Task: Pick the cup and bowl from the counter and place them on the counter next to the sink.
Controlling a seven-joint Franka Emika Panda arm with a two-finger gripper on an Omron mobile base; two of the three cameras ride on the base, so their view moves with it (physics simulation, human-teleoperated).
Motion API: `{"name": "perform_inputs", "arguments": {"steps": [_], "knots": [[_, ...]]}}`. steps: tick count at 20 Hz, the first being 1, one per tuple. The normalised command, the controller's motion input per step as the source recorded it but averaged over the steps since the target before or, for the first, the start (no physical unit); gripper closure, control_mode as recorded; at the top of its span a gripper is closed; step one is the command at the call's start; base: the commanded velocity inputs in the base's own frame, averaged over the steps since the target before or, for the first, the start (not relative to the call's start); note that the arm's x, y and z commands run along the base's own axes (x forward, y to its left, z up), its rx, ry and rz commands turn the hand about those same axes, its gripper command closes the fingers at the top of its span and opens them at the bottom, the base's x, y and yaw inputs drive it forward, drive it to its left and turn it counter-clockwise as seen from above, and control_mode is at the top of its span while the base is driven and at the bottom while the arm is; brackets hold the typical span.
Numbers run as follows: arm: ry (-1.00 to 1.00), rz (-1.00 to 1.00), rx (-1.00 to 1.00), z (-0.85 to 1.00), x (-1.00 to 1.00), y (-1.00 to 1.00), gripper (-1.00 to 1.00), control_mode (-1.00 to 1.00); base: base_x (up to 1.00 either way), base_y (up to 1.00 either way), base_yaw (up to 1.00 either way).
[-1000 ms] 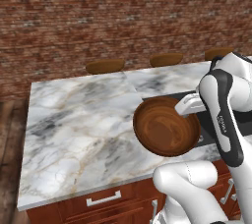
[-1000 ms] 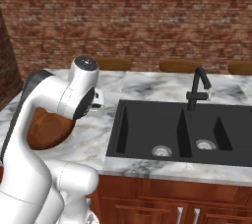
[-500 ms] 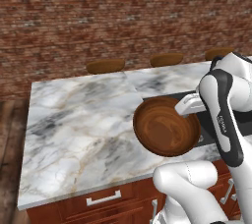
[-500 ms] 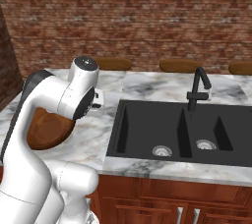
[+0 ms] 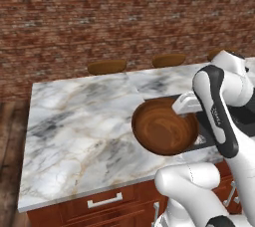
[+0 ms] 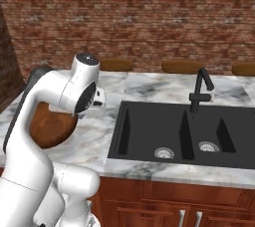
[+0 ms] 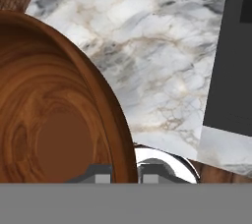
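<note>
Marble counter (image 5: 74, 121) spreads under me as my gripper (image 7: 124, 173) pinches the wooden bowl (image 5: 164, 127) by its rim, lifted just left of the sink (image 6: 189, 131); setting it down remains, then the cup.

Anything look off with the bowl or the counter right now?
Nothing spilled or damaged. The bowl is tilted, its rim pinched between the fingers, one inside the rim and one outside; that fits a carry. The counter and the sink look normal.
</note>
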Motion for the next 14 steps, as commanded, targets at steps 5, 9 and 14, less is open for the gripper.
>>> {"name": "perform_inputs", "arguments": {"steps": [5, 9, 14], "knots": [[0.21, -0.01, -0.05, 0.08, 0.26, 0.00, 1.00, -1.00, 0.00, 0.00, 0.00], [0.05, 0.00, 0.00, 0.00, 0.34, 0.00, 1.00, -1.00, 0.00, 0.00, 0.00], [0.01, -0.03, 0.00, -0.28, 0.54, -0.06, 1.00, -1.00, 0.00, 0.00, 0.00]]}}
